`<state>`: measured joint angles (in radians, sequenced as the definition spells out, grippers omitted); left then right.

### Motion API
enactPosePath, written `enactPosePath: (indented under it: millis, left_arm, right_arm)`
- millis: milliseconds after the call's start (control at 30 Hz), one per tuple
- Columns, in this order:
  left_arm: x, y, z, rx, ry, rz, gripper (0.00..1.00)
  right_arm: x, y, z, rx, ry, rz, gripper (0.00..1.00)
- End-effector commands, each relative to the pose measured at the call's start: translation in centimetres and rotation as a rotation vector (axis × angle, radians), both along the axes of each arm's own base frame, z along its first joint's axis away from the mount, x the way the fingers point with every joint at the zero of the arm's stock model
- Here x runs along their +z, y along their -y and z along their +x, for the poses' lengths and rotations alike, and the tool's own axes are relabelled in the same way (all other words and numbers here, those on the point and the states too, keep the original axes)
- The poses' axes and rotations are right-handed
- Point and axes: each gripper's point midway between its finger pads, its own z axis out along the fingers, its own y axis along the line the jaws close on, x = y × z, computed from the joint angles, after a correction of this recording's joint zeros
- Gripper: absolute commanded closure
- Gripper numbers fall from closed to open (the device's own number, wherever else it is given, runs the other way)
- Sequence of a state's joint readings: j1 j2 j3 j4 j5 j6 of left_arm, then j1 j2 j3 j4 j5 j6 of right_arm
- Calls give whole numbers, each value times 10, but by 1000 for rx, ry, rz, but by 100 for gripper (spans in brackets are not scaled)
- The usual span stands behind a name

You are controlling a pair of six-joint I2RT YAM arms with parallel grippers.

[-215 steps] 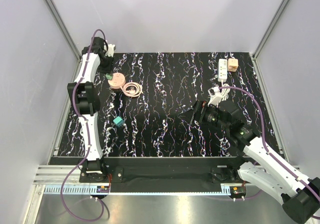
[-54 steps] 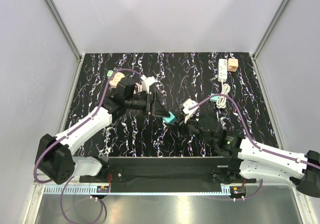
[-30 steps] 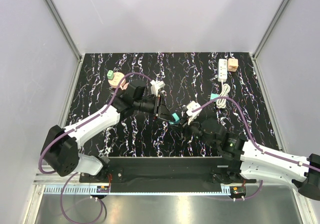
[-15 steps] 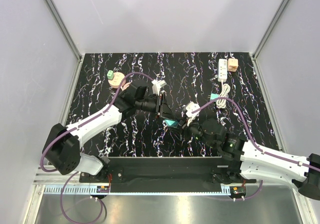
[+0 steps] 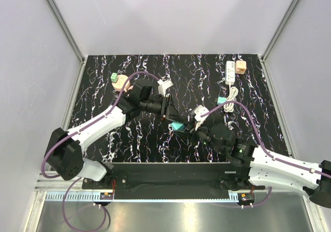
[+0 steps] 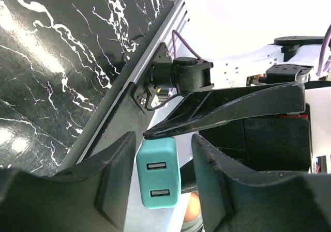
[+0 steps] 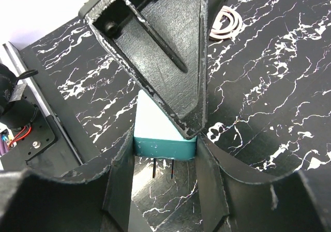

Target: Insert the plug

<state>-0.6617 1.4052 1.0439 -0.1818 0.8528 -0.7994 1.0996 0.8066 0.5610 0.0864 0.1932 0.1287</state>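
Teal adapter (image 5: 177, 125) sits between both grippers, well left of the strip (image 5: 230, 72) and nearer to the arm bases. Right gripper (image 7: 165, 147) is clamped on it, with one finger touching each narrow side. Left gripper (image 6: 161, 139) has its fingers around the same adapter, but I cannot tell whether they press it. Peach plug (image 5: 240, 66) lies far back, just right of the strip's far end, not inserted.
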Motion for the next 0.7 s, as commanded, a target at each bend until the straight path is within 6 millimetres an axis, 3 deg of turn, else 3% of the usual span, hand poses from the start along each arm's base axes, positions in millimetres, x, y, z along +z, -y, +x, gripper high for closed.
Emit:
enactPosePath:
  millis: [0, 100, 333, 433, 500, 533, 667]
  left_arm:
    - [17, -1, -1, -23, 51, -25, 52]
    - [15, -2, -2, -26, 47, -22, 64]
    - [12, -5, 0, -25, 43, -12, 82]
    - [9, -6, 1, -21, 36, -4, 77]
    - [13, -7, 2, -20, 43, -6, 60]
    - [13, -7, 3, -20, 44, -7, 58]
    - [16, -9, 3, -23, 48, -11, 58]
  right_arm:
    - [21, -2, 1, -7, 32, 77, 100]
    - [19, -3, 1, -6, 25, 74, 100]
    - [16, -3, 3, -18, 22, 64, 100]
    - [15, -3, 3, -18, 21, 62, 100]
    - [16, -3, 3, -15, 19, 66, 100]
    - [15, -3, 3, -15, 20, 63, 100]
    - [15, -3, 3, -17, 19, 62, 100]
